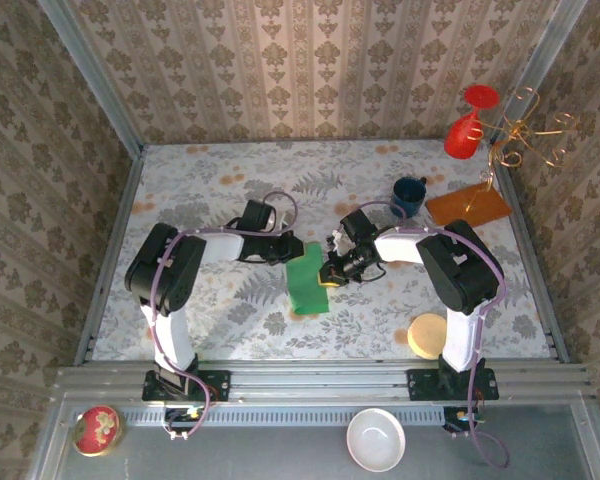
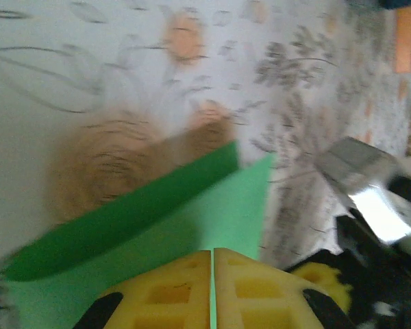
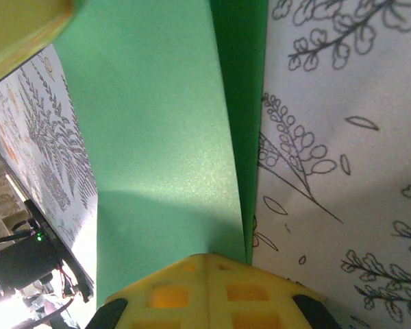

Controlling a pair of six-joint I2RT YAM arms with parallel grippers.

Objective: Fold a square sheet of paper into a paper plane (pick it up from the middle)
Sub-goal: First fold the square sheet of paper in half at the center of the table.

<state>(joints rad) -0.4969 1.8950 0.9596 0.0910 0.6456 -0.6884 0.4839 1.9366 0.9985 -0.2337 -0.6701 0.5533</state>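
Lower edge of the top view, on the metal ledge: white bowl right of centre, red round tin at lower left.

Next up, on the flowered table, lower right: pale yellow disc beside my right arm's post.

Centre of the frame: green paper, folded lengthwise into a tall strip, with my left gripper at its upper end and my right one about halfway down its right edge.

Left gripper: my yellow pads are pressed together at the bottom of the left wrist view, with a thin line of green pinched between them. Beyond them the paper opens as two leaves, the darker one raised off the lighter.

Right gripper: my pads are closed against each other at the bottom of the right wrist view, clamped on the paper's near edge beside the fold. The crease runs straight up the frame.

Farther off, upper right of the top view: blue mug, orange board just right of it, then a tilted red glass and a copper wire stand by the back corner.
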